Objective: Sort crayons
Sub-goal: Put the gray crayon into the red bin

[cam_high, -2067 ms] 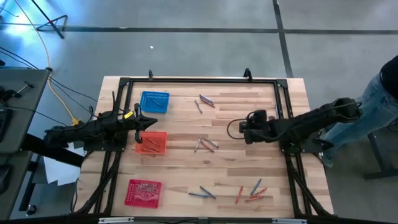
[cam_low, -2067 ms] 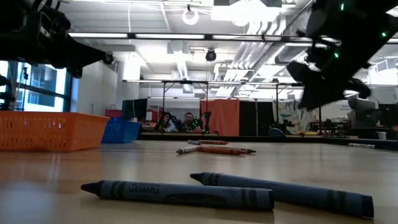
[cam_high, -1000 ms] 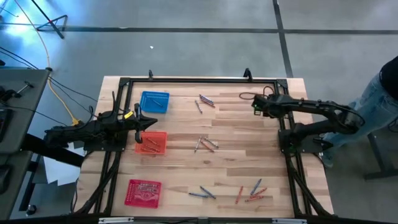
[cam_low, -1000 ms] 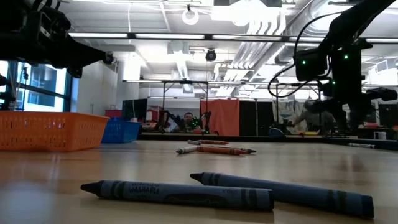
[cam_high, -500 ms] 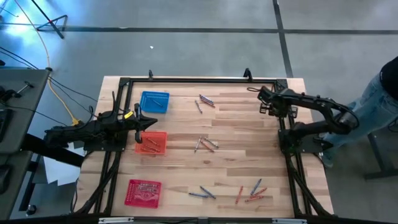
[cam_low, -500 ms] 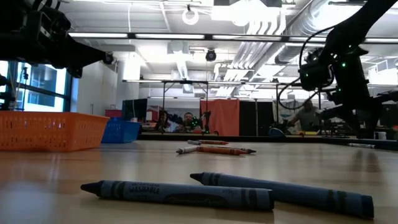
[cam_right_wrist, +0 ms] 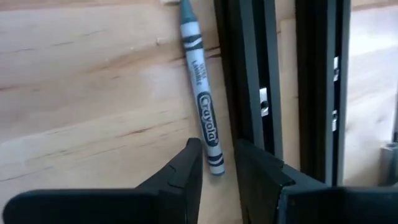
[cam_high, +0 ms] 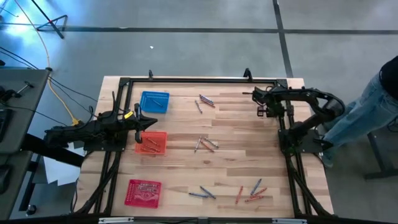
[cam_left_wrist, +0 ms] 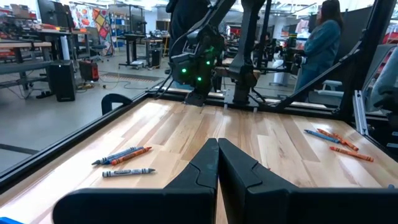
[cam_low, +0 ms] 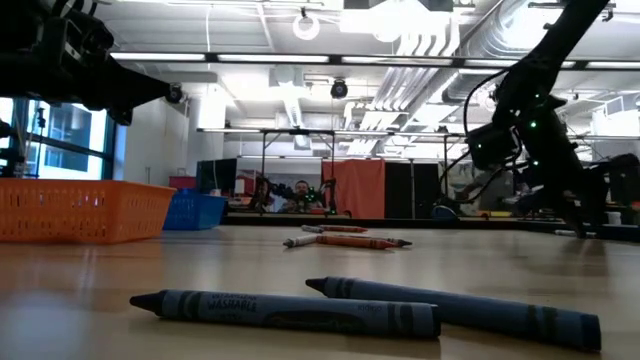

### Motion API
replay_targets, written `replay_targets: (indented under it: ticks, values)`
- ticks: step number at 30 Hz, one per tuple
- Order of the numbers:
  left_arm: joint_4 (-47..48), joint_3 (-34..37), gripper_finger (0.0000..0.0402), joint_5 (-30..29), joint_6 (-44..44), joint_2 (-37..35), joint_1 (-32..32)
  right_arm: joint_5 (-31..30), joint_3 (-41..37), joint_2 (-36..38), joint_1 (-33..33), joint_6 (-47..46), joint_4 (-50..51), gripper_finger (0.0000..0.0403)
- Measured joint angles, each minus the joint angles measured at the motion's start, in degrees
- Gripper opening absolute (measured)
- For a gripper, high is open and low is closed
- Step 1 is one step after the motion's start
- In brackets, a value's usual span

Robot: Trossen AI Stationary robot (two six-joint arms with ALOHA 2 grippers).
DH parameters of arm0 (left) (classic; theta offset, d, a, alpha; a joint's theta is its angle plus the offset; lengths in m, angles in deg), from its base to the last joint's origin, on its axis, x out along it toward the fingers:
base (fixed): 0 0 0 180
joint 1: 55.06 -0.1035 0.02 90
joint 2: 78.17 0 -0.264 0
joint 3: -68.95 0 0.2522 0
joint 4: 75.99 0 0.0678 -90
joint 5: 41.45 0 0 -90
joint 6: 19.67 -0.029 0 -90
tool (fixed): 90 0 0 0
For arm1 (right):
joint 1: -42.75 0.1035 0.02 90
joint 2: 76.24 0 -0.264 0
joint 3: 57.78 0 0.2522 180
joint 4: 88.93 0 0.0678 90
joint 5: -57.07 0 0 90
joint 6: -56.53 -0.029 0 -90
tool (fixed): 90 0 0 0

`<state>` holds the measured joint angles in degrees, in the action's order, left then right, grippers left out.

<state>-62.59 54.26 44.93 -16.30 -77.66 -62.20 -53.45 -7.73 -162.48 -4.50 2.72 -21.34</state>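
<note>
Right wrist view shows the right gripper [cam_right_wrist: 217, 163] pointing down at the light wooden table [cam_right_wrist: 93, 74], with its two dark fingers a little apart and nothing held between them. Just past the fingertips lies a greyish-blue paper-wrapped crayon [cam_right_wrist: 199, 93], right beside the black metal frame rail [cam_right_wrist: 245, 74]; whether it touches the rail, I cannot tell. From above, this gripper [cam_high: 264, 106] is at about 2 o'clock on the table, near the rail.

The left gripper [cam_left_wrist: 217, 163] waits with its fingers pressed together and empty, at 9 o'clock, over the edge of the orange square mesh basket [cam_high: 152, 142]. The blue square mesh basket [cam_high: 154, 101] stands at 10 o'clock and the red square mesh basket [cam_high: 144, 191] at 7 o'clock.

Other crayons lie loose: a small group at 12 o'clock [cam_high: 204, 101], a few in the centre [cam_high: 205, 144], and more at 5 o'clock [cam_high: 249, 193].

I judge the step in hand is the approach to the crayon by the rail. The next move seems to need wider fingers and a descent straddling the stick, and the rail leaves little room on that side, so one finger may knock it.
</note>
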Motion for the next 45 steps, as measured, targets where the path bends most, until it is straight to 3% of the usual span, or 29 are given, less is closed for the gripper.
replay_targets:
  ticks: [13, 21, 37, 45]
  values:
    - [0.0, 0.0, 0.0001, 0.0, 0.0, 0.0, 0.0, -0.8, 11.5, -5.8, -1.6, 7.7, 2.5, 0.0096]
    - [0.0, 0.0, 0.0001, 0.0, 0.0, 0.0, 0.0, 0.2, 11.6, -10.0, -4.3, 7.8, 7.3, 0.0096]
    - [0.0, 0.0, 0.0001, 0.0, 0.0, 0.0, 0.0, 3.9, 11.6, -12.4, -7.9, 12.8, 7.2, 0.0096]
    - [0.0, 0.0, 0.0001, 0.0, 0.0, 0.0, 0.0, 11.1, 11.7, -12.3, -12.8, 20.3, 5.2, 0.0096]
